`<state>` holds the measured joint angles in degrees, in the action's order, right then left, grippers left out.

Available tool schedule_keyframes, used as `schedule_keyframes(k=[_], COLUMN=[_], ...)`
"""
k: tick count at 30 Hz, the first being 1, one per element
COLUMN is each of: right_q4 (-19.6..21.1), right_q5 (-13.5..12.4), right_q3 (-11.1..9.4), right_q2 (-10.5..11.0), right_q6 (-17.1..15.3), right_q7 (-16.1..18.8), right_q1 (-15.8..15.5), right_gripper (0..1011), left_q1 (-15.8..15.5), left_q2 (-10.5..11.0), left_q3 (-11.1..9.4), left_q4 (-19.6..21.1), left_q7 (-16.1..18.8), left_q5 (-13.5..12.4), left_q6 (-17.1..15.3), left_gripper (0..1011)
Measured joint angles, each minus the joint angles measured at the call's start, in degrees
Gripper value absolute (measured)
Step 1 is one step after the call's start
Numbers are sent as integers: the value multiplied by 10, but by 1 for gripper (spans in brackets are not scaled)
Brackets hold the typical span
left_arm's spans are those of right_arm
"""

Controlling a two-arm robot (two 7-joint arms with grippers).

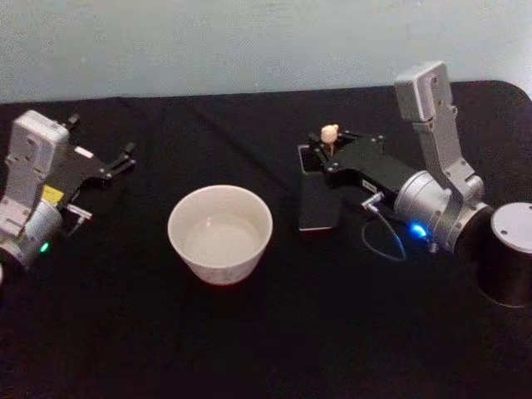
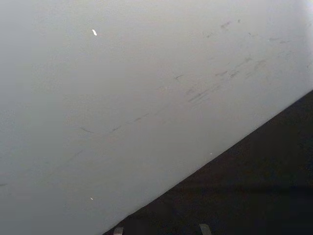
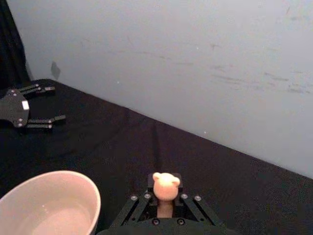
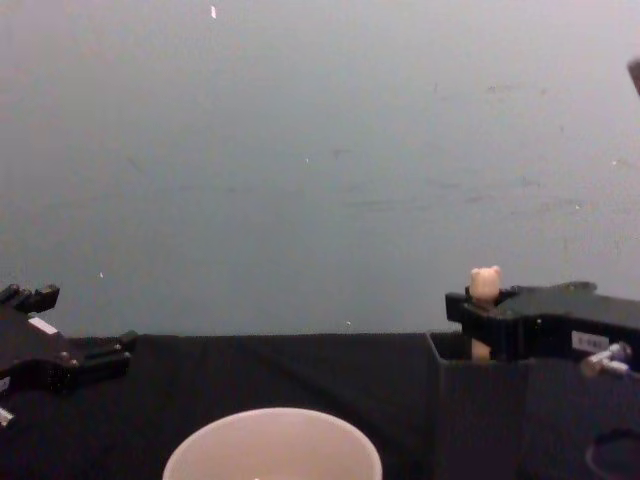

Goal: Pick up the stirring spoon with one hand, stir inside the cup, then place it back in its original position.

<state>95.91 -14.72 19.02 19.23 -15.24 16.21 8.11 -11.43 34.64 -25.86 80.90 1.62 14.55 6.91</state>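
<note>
Head view: spoon (image 1: 330, 133) clamped by R gripper (image 1: 320, 150) in holder (image 1: 318, 199), right of cup (image 1: 220, 233); should be let go there. L gripper (image 1: 125, 158) parked left, jaws apart.

The tabletop (image 1: 274, 332) is plain black. The cup (image 1: 220, 233) is cream with a pinkish tint, unpatterned. Between the black jaws of the right gripper (image 1: 320, 150), the stirring spoon (image 1: 329, 133) shows a cream bear-head knob. The box holder (image 1: 318, 199) below is dark grey-black. The left gripper (image 1: 125, 158) is black.
</note>
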Motion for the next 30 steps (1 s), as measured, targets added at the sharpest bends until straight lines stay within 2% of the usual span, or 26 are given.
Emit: schedule_keyframes(k=[10, 21, 30], right_q4=[-12, -11, -11], right_q5=[13, 13, 12], right_q3=[7, 7, 7], right_q2=[-3, -3, -2], right_q6=[-10, -9, -8], right_q7=[-1, -1, -1], right_q1=[6, 5, 5], right_gripper=[159, 165, 440], left_q1=[0, 0, 0], left_q2=[0, 0, 0], left_q3=[0, 0, 0], left_q4=[0, 0, 0], left_q7=[0, 0, 0], left_q5=[0, 0, 0], left_q6=[0, 0, 0], left_gripper=[1001, 1001, 1001])
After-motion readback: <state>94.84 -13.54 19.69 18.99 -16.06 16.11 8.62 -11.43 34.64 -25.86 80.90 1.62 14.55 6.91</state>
